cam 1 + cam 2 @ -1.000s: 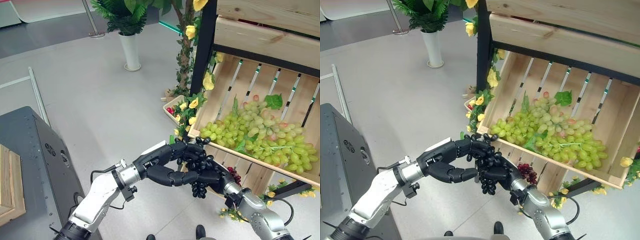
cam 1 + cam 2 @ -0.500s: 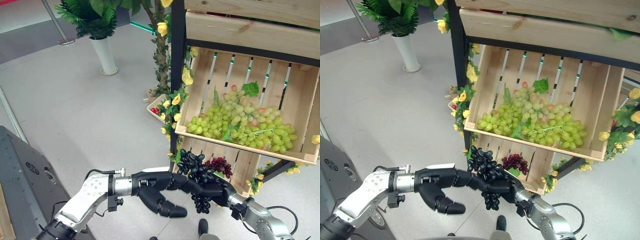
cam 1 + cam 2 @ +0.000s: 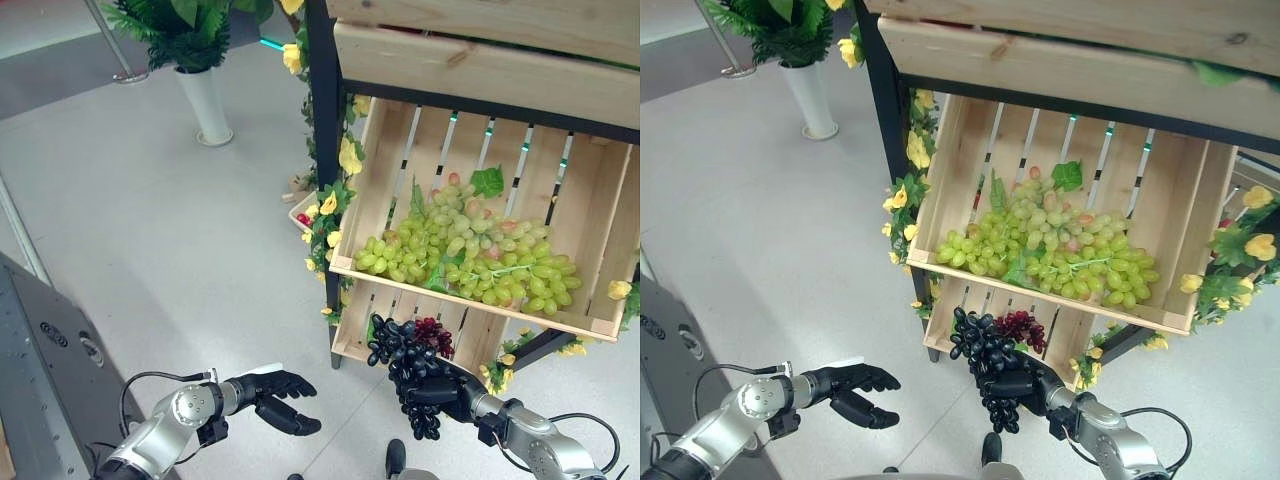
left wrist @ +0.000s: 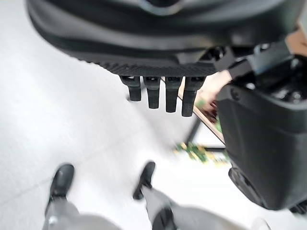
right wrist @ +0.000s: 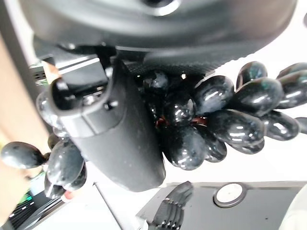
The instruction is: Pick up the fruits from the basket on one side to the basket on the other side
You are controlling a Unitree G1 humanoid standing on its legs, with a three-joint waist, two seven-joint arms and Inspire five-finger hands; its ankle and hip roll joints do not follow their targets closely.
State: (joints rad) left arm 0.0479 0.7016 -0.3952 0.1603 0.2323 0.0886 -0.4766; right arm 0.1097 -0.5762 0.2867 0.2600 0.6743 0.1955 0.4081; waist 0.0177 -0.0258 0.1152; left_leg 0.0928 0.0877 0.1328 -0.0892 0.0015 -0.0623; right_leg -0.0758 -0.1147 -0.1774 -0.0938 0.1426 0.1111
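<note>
A bunch of black grapes hangs in my right hand, low in front of the stand; in the right wrist view the thumb is curled over the glossy grapes. The bunch is level with the lower wooden crate, which holds dark red grapes. The tilted upper crate holds a heap of green grapes. My left hand is off to the left over the floor, apart from the bunch. Its fingers are straight and hold nothing.
A black post wound with yellow flowers stands at the stand's left corner. Beside it on the floor lies a small tray with red fruit. A plant in a white vase stands at the back left, a grey cabinet at the near left.
The camera has shifted. My left hand has come off the black grapes and drawn back to the left. The right hand still holds the bunch, now close to the lower crate.
</note>
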